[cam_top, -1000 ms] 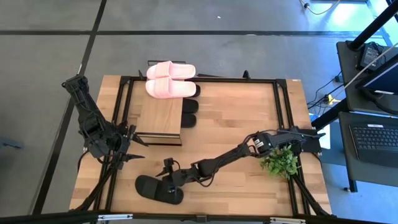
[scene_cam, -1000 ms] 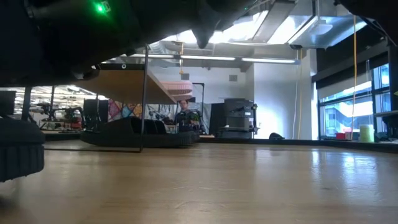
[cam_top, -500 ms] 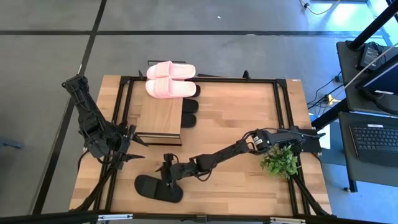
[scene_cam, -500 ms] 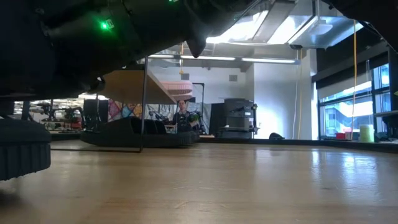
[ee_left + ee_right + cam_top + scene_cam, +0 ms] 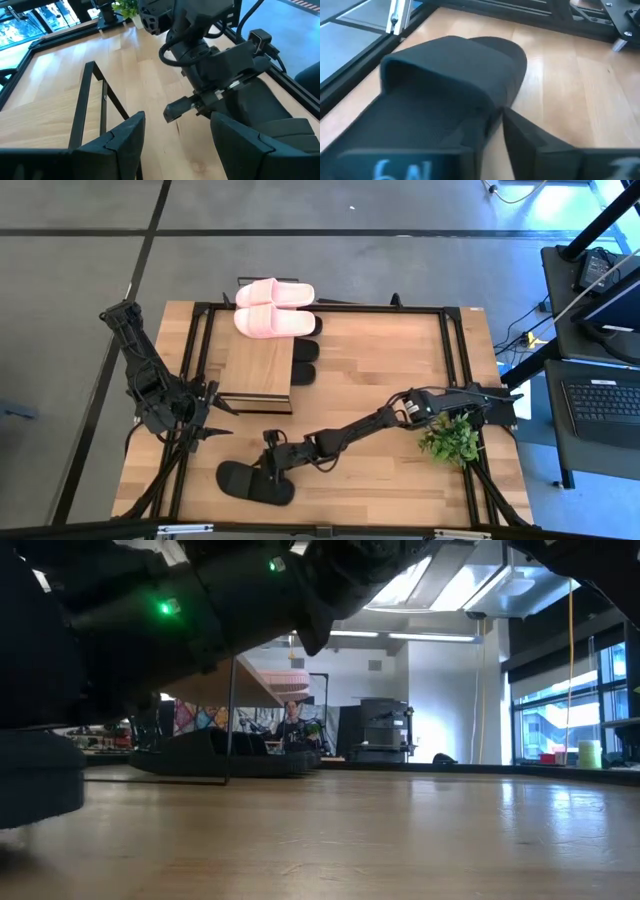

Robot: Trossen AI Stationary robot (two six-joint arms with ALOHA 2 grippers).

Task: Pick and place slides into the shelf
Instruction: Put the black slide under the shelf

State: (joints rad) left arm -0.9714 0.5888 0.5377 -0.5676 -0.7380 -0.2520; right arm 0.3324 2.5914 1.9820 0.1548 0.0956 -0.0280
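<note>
Reaching further toward the worktop's front edge, the right hand [image 5: 268, 471] is now closing on the black slide [image 5: 255, 481] lying there, while the pink pair [image 5: 273, 307] tops the shelf [image 5: 257, 367], black ones [image 5: 304, 362] sit beneath, and the left hand [image 5: 215, 416] waits released beside it.

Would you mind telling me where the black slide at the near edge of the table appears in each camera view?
High view: black slide near the bottom edge, left of centre, at the right gripper.
Low view: dark mass at far left, likely it.
Left wrist view: lower right.
Right wrist view: fills the centre.
Shared landmark: the right gripper beside it.
</note>
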